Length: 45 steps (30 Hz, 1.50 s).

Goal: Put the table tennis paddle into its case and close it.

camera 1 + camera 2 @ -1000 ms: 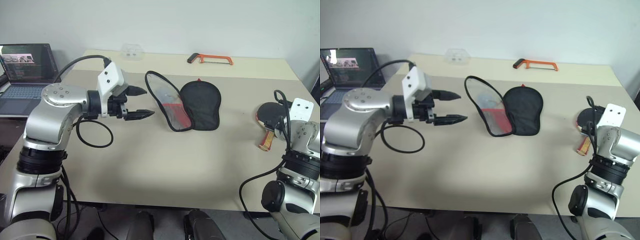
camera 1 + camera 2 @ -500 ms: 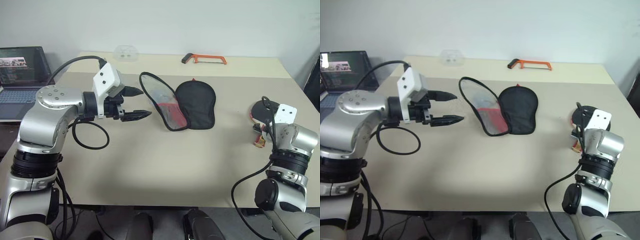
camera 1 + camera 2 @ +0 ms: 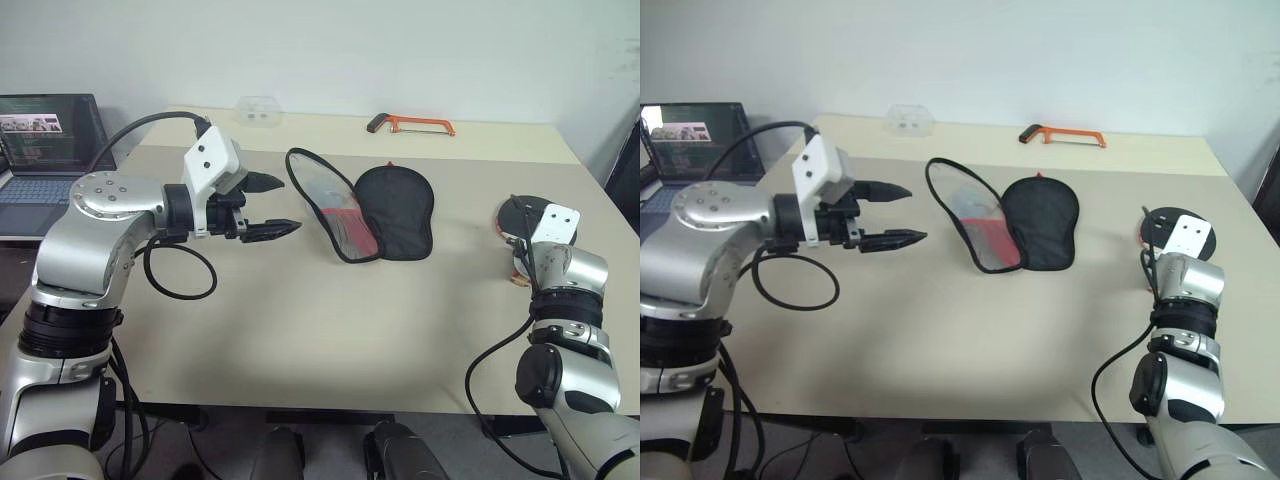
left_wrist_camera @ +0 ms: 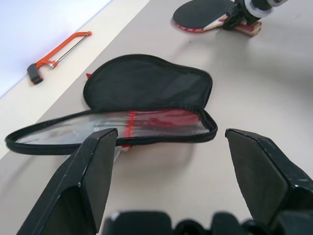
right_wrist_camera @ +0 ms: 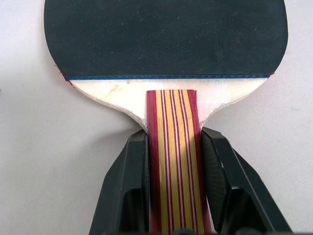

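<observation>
Right fingers [image 5: 139, 191] clamp the table tennis paddle [image 5: 166, 44] by its handle — left fingers [image 4: 95, 166] spread wide, facing the case [image 4: 146, 93].

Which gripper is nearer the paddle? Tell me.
Right: the right gripper has its fingers closed on the paddle handle; the left gripper hovers left of the case.

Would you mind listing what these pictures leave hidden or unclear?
- Paddle: in the head views the right arm covers the handle and much of the blade.
- Paddle's handle end: cut off by the right wrist view's edge.
- Case: its inside past the upright flap, head views.
- Clear box at the table's far edge: too small to tell its contents.
</observation>
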Available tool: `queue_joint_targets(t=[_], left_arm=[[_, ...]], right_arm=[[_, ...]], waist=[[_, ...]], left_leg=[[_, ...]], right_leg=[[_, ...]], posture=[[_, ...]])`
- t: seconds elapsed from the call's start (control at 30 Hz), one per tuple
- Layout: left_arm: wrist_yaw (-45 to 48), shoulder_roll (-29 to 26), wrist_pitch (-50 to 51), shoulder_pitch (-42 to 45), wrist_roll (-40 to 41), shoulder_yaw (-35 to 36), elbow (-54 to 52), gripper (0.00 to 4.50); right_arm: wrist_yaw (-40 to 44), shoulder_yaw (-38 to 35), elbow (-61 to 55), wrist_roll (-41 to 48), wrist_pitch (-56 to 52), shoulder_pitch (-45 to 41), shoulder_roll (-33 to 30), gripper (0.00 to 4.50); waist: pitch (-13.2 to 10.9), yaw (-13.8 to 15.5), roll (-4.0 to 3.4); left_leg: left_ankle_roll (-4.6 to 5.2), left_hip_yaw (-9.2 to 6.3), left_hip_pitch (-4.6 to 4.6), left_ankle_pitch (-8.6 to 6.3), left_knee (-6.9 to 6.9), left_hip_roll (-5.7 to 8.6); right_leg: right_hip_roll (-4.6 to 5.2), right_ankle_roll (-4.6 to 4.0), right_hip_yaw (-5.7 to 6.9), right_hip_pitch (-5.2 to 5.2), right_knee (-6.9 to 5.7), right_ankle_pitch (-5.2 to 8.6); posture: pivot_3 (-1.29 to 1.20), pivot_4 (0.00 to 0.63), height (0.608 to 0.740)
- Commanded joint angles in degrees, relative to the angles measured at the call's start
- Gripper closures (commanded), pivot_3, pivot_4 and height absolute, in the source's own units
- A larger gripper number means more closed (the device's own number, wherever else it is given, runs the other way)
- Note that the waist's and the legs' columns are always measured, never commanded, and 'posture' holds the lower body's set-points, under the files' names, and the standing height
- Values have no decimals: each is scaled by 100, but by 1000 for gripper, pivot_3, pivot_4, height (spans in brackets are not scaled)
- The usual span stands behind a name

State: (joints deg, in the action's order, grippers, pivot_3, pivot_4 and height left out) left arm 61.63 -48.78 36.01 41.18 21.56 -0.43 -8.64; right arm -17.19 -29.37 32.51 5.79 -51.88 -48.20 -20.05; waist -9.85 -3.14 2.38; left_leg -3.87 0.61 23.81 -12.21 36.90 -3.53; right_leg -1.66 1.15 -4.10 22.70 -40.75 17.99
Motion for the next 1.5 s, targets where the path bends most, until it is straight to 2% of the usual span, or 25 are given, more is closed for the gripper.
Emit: queue_joint_targets(t=[0.03, 0.3, 0.43, 0.57, 0.73, 0.93, 1.23, 1.5], left_arm=[[-54, -73, -76, 34, 28, 154, -114, 635], [-37, -114, -158, 37, -13, 153, -4, 635], [-37, -125, -162, 18, -36, 134, 3, 635], [91, -270, -161, -96, -68, 113, 28, 635], [181, -547, -347, -277, -163, 226, 408, 635], [180, -665, -399, -570, -204, 221, 310, 635], [22, -692, -172, -799, -95, 379, -40, 635], [-40, -774, -46, -931, -51, 488, -208, 635]], right_arm=[[-143, 2, -180, 10, -153, -48, -115, 3410], [-117, 469, -2045, 48, -1215, -608, 278, 3410], [-165, 679, -3052, 155, -1985, -819, 1059, 3410], [-152, 881, -3406, 174, -2220, -970, 1823, 3410], [-195, 1153, -2961, 141, -1752, -1154, 2414, 3410], [-225, 1040, -1897, 239, -975, -1491, 2651, 3410], [322, 1463, -802, 198, -372, -1634, 2404, 3410], [582, 1648, -306, 189, -76, -1638, 2244, 3410]], waist=[[-1, 0, -1], [-35, -54, -56], [-35, -121, -58], [-35, -132, -58], [-35, -115, -58], [-35, -95, -58], [-35, -105, -58], [-35, -122, -58]], left_leg=[[0, -2, 0, 0, 0, 0], [0, 8, 46, 0, -13, -6], [0, 7, 58, 0, -40, -13], [0, 0, 60, 1, -69, -14], [-3, 3, 101, 4, -69, -11], [-3, 5, 104, 3, -69, -11], [-3, 6, 104, 4, -69, -12], [-3, 5, 104, 4, -69, -12]], right_leg=[[0, 1, 1, 0, 0, 0], [-9, -30, -7, 68, -16, -10], [-19, -39, -8, 96, -16, -4], [-19, -46, -8, 104, -10, 1], [-12, -47, -3, 143, -12, 2], [-9, -47, -1, 144, -6, 2], [-9, -48, -2, 144, -8, 2], [-10, -48, -1, 145, -9, 2]], posture=[[0, 150, 740], [0, 150, 740], [0, 150, 740], [0, 150, 740], [0, 150, 740], [0, 150, 740], [0, 150, 740], [0, 150, 740]])
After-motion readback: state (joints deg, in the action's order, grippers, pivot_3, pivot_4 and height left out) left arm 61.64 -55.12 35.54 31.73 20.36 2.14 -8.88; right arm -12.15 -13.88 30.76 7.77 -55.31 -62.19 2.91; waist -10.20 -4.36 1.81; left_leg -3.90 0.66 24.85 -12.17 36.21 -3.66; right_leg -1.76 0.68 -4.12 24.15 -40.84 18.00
